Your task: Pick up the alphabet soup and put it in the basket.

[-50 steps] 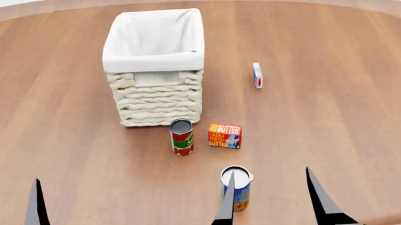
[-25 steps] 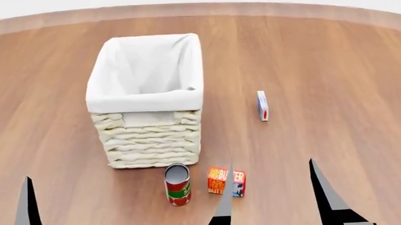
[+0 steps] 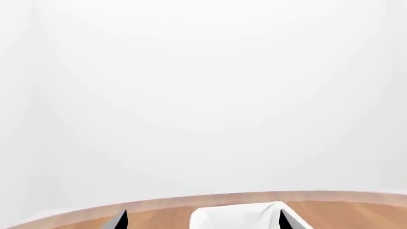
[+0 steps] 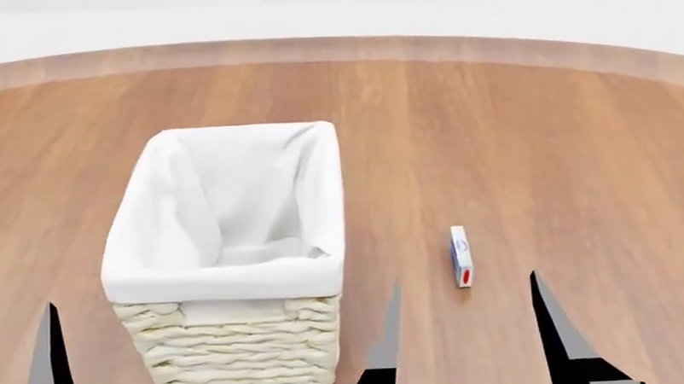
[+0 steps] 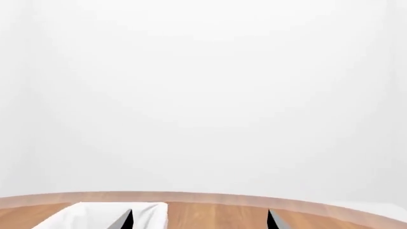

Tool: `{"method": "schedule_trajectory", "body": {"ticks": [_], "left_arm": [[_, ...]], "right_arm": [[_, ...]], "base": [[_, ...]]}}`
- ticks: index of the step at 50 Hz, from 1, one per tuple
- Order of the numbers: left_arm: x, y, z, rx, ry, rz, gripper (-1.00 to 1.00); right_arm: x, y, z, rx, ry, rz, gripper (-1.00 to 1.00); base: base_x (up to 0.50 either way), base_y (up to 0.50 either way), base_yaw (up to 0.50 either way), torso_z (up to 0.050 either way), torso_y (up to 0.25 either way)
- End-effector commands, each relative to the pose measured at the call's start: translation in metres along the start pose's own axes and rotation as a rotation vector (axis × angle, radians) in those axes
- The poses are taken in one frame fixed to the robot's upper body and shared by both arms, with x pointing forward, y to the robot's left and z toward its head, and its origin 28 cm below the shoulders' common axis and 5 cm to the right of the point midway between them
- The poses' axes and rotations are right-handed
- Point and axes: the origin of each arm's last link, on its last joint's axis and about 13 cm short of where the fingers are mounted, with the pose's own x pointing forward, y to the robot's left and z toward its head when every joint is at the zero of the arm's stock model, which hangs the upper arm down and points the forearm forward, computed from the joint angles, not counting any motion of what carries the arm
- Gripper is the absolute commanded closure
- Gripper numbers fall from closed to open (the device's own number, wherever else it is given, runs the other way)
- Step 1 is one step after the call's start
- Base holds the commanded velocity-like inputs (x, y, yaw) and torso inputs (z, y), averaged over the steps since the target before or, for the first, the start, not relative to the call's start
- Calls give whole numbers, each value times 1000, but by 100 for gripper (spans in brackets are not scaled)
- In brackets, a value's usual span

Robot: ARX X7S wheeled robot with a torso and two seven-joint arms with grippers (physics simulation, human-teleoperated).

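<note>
The alphabet soup is out of view in every frame. The cream wicker basket (image 4: 228, 362) with white cloth lining stands on the wooden table at the lower left of the head view. Its lining also shows in the left wrist view (image 3: 235, 215) and the right wrist view (image 5: 89, 215). My right gripper (image 4: 470, 345) is open and empty, low in the head view to the right of the basket. My left gripper (image 3: 203, 222) is open and empty. Only one of its fingers (image 4: 50, 360) shows in the head view, left of the basket.
A small white box (image 4: 462, 256) with a red and blue mark lies on the table right of the basket, just beyond my right gripper. The round wooden table's far edge (image 4: 337, 49) curves across the back, with a white wall behind it.
I have moved forward, closer to the basket. The basket and small box slid down the frame. The red-and-green can, the butter box and the alphabet soup dropped out of the bottom edge.
</note>
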Motion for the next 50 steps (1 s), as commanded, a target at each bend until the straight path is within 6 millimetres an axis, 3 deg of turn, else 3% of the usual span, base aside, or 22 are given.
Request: {"method": "schedule_trajectory", "body": {"ticks": [1, 5, 39, 50], "left_arm": [[0, 0, -1, 1, 5, -1, -100], [0, 0, -2, 0, 9, 0, -100], [0, -1, -2, -7, 20, -8, -100], [2, -1, -5, 9, 27, -2, -100]], "right_arm": [[0, -1, -1, 9, -6, -14, -100], [-1, -2, -1, -3, -5, -12, -100], [-2, -2, -2, 6, -2, -13, -100], [5, -8, 17, -32, -36, 39, -100]], "base": [[500, 0, 0, 0, 0], [0, 0, 0, 0, 0], [0, 500, 0, 0, 0], [0, 0, 0, 0, 0]]}}
